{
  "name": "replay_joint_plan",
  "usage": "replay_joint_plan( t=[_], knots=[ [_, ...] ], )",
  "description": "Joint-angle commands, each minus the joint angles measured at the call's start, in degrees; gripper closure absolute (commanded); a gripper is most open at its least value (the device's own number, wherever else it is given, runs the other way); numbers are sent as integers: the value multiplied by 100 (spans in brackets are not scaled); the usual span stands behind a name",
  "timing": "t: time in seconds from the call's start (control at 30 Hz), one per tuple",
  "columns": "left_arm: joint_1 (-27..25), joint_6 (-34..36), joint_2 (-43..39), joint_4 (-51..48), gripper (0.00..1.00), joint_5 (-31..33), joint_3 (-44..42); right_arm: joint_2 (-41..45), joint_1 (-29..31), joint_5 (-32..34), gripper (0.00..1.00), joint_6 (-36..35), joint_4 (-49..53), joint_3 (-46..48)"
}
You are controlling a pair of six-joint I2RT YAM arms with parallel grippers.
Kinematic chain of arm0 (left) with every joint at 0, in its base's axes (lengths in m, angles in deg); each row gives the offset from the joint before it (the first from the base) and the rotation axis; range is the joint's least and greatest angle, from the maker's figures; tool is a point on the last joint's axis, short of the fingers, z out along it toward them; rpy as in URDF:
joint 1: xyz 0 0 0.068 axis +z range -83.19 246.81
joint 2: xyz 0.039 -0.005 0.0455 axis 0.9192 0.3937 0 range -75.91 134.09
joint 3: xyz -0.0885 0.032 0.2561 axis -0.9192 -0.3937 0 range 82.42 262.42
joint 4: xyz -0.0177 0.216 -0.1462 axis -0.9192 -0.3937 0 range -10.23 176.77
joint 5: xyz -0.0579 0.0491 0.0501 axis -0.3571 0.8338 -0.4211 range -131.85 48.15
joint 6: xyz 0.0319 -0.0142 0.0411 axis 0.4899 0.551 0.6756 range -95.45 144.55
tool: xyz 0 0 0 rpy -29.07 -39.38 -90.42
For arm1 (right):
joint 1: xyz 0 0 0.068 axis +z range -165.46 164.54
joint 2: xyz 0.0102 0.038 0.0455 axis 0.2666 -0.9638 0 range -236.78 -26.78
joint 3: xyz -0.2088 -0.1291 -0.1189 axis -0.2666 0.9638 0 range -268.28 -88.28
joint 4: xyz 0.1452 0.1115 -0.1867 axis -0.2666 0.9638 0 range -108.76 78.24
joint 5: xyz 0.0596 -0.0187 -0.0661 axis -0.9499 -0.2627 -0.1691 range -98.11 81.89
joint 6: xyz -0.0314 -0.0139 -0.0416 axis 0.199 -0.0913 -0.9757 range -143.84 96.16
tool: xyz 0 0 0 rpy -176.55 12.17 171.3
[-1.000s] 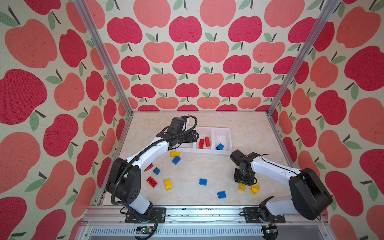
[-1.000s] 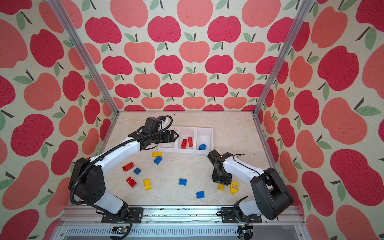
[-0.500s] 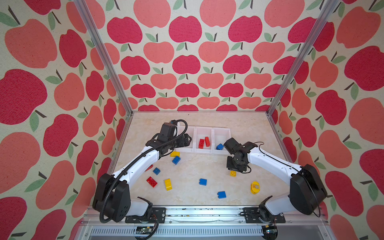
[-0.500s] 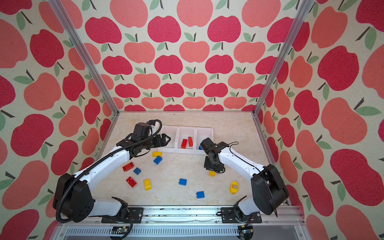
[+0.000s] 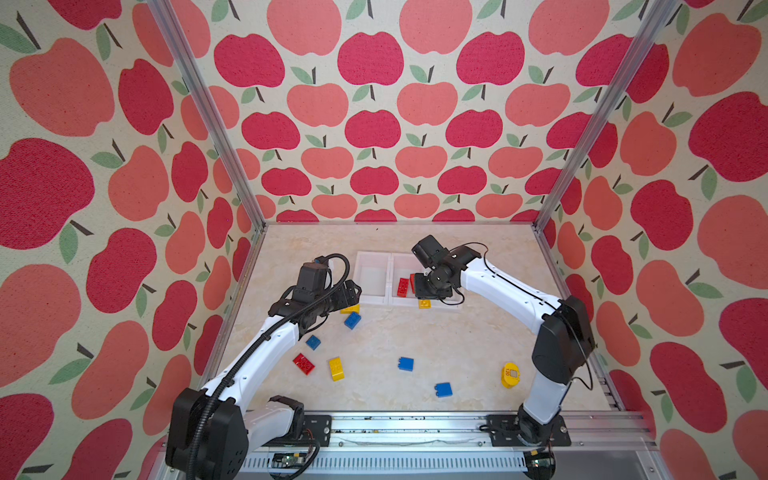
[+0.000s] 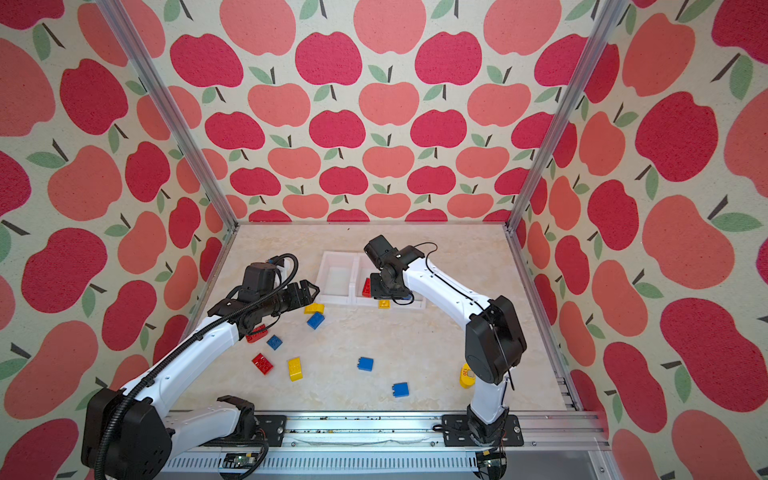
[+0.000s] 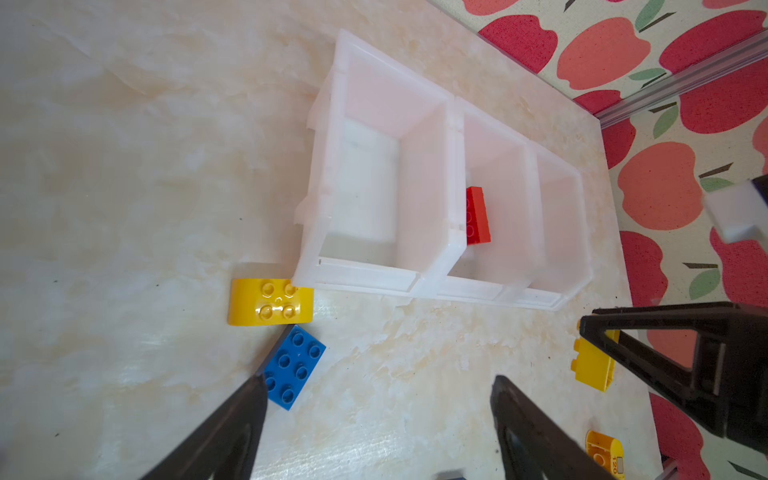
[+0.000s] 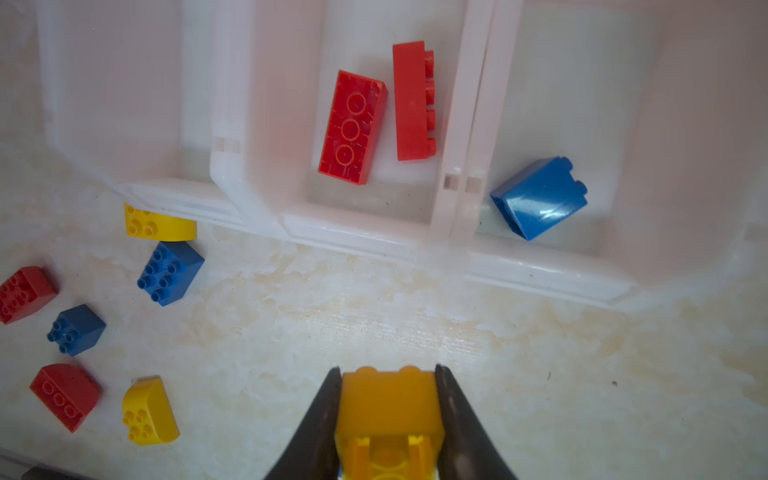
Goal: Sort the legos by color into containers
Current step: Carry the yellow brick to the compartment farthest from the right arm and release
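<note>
Step in hand: transport of a yellow brick (image 8: pixel 388 409) to the containers (image 8: pixel 374 239). The pick-up is judged complete; no release is made yet.
Right gripper (image 8: pixel 388 374): clenched on the yellow brick, which is pinched by two opposite faces between the jaws.
Position of held brick: above the table (image 5: pixel 374 340), just short of the containers' front wall and roughly opposite the middle bin (image 8: pixel 262 108). It is not over any bin.
Bin contents: the left bin (image 7: pixel 419 187) is empty. Two red bricks (image 8: pixel 353 126) are held in the middle bin. A binned blue brick (image 8: pixel 538 197) lies in the right bin (image 8: pixel 665 124).
Destination (judged): the left bin, the only one with no colour assigned.
Next move calls for: a lift clear of the rim, a sideways carry past the middle bin to the left bin, then opening of the jaws over its floor.
Left gripper (image 7: pixel 378 380): released, jaws wide apart, nothing held. It is stationed near the left bin's front corner, close to a rounded yellow brick (image 7: pixel 270 301) and a loose blue brick (image 7: pixel 293 365).
Hazard (judged): the carry ends close to the left gripper, so clearance between the arms is to be watched.
Remaining legos (image 5: pixel 336 368): red, blue and yellow pieces are scattered on the table. A labelled yellow piece (image 5: pixel 510 375) lies well apart from the containers.
</note>
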Motion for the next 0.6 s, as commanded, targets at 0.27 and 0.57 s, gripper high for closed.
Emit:
replay_joint_plan(
  t=[0.27, 0.57],
  knots=[
    [290, -149, -265, -193, 11, -71, -389, -1697, 147, -297, 77, -673, -9, -2478],
    [372, -154, -407, -318, 10, -52, -451, -2921, 209, -488, 77, -848, 9, -4126]
  ],
)
